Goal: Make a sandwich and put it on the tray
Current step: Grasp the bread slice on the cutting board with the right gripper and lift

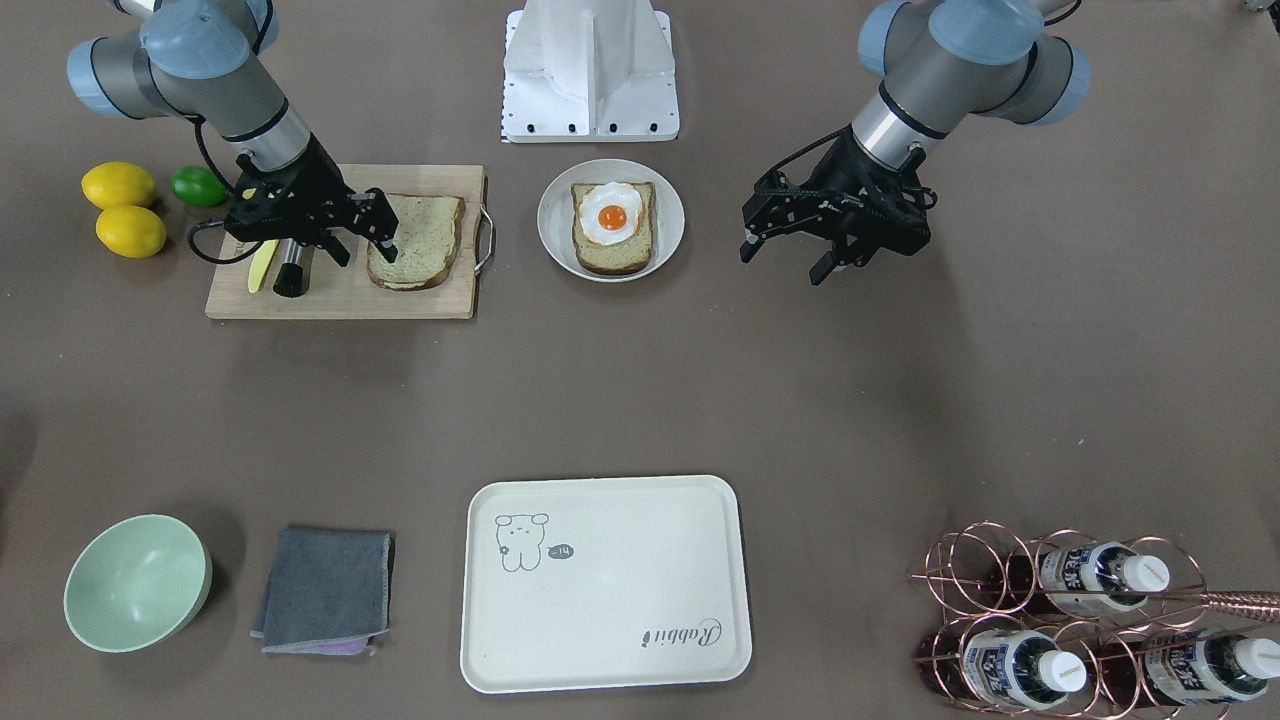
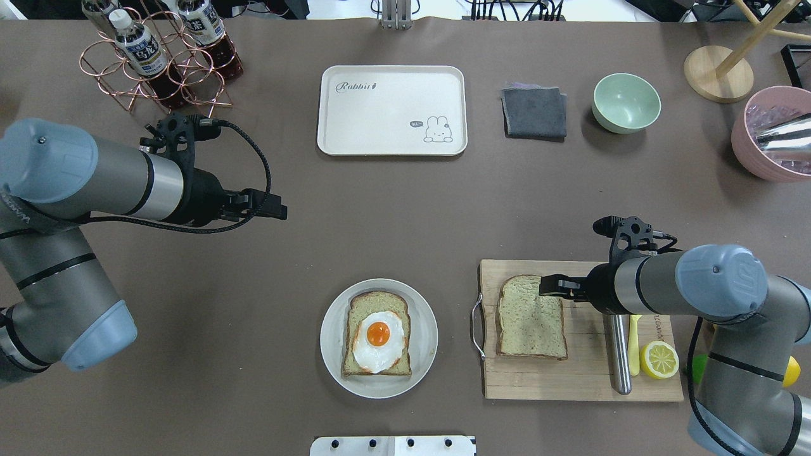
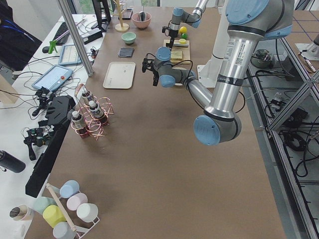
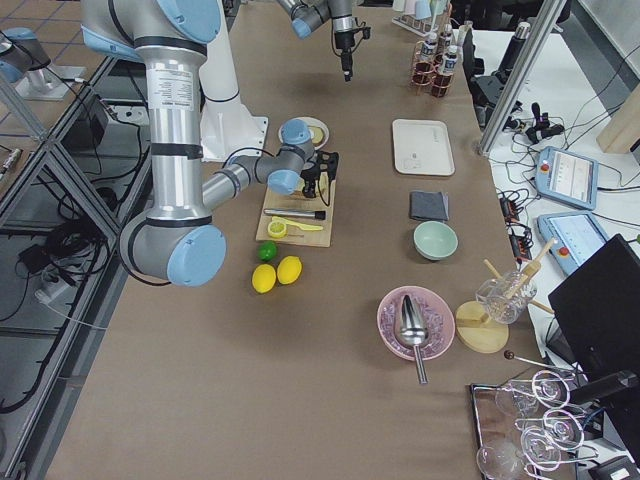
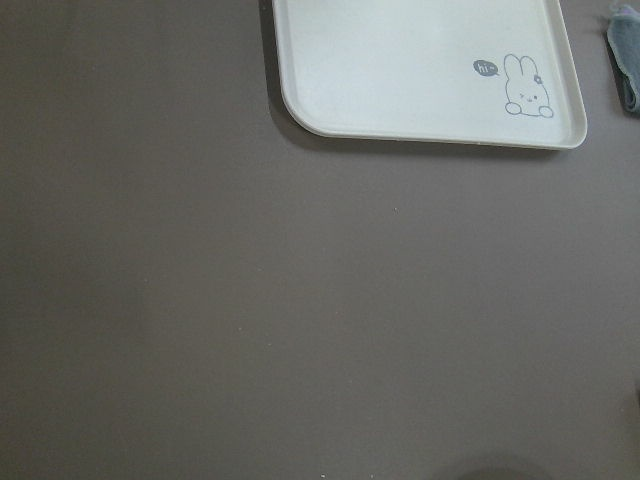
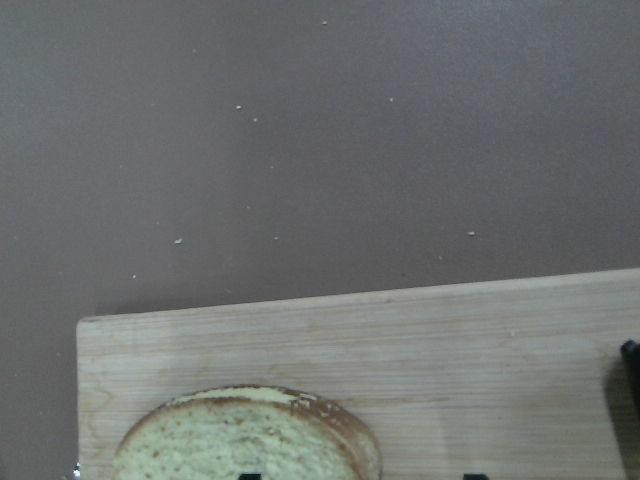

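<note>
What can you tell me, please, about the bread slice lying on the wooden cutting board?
The bread slice is roughly square with one domed edge, pale greenish-tan speckled crumb and brown crust. It lies flat and bare on the wooden cutting board, near its metal-handled end. The open right gripper hangs over one edge; contact cannot be judged.

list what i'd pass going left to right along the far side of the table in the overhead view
bottles in a wire rack → tray → grey cloth → green bowl → wooden stand → pink bowl
</note>
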`<state>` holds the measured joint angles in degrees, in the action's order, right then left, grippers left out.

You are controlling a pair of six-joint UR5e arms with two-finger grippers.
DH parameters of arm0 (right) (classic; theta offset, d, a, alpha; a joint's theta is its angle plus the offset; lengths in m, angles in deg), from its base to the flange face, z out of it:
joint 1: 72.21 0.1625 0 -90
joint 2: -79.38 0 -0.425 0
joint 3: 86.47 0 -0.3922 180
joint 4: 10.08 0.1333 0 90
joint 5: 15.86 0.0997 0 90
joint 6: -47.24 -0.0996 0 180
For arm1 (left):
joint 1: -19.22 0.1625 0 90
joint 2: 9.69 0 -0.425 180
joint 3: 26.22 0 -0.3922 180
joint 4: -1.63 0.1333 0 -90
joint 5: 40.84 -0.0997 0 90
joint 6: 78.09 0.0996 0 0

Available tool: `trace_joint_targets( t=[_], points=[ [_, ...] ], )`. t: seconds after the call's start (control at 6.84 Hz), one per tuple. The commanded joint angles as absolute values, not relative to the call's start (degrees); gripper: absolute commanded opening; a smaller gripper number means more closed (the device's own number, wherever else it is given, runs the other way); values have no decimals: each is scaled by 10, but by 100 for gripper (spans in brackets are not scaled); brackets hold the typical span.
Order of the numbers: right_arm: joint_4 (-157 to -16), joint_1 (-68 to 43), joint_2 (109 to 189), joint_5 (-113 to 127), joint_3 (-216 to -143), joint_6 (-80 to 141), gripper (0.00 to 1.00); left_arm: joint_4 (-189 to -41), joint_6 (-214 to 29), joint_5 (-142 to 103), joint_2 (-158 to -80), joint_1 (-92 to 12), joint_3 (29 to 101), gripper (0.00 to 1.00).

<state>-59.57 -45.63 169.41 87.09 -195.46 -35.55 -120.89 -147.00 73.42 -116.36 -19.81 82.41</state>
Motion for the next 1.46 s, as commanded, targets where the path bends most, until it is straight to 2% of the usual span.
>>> trace_joint_targets(
  t=[0.0,0.15,1.17,1.32],
  points=[
    [-578,-457,1695,871,-1953,-361,59,-1209,-1470,734,-1165,-198,825,99],
    [-580,-457,1692,871,-1954,-361,56,-1209,-1470,734,-1165,-198,825,99],
    [-611,-467,1678,868,-1951,-360,56,-1210,-1461,734,-1165,-202,825,99],
    [-611,-466,1678,869,-1954,-361,28,-1210,-1461,734,-1165,-202,825,99]
  ],
)
